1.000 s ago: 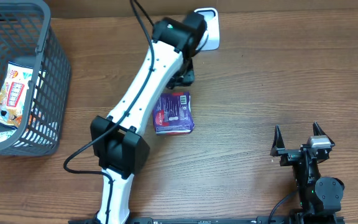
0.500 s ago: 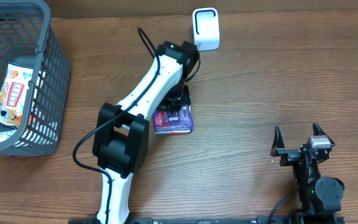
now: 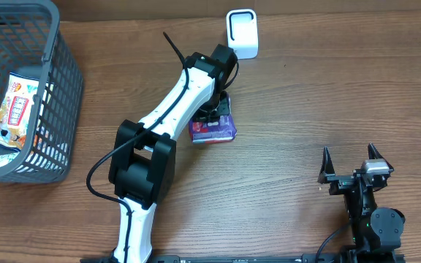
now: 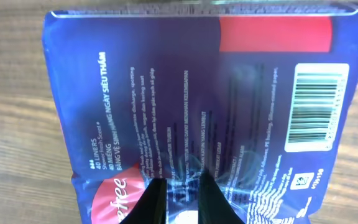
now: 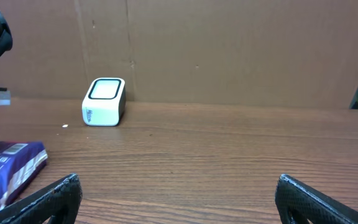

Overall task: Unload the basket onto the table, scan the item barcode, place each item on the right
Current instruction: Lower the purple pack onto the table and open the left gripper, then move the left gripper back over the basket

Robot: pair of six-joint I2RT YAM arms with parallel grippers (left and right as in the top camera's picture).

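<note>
Just below the white scanner, toward the far edge of the table, the left gripper is pinching the purple packet by its upper face, its fingers drawn close together on the wrapper. That grip is leaving the printed face clear, so the barcode is showing unobstructed at the packet's far corner in the wrist view. The packet is sitting near the scanner but apart from it. Whether it is resting on the wood or hanging just above, I cannot tell. The barcode does not seem to be facing the scanner's window yet, so turning it that way looks like the job ahead. At the front right, the right gripper is waiting with jaws spread wide, holding nothing.
</note>
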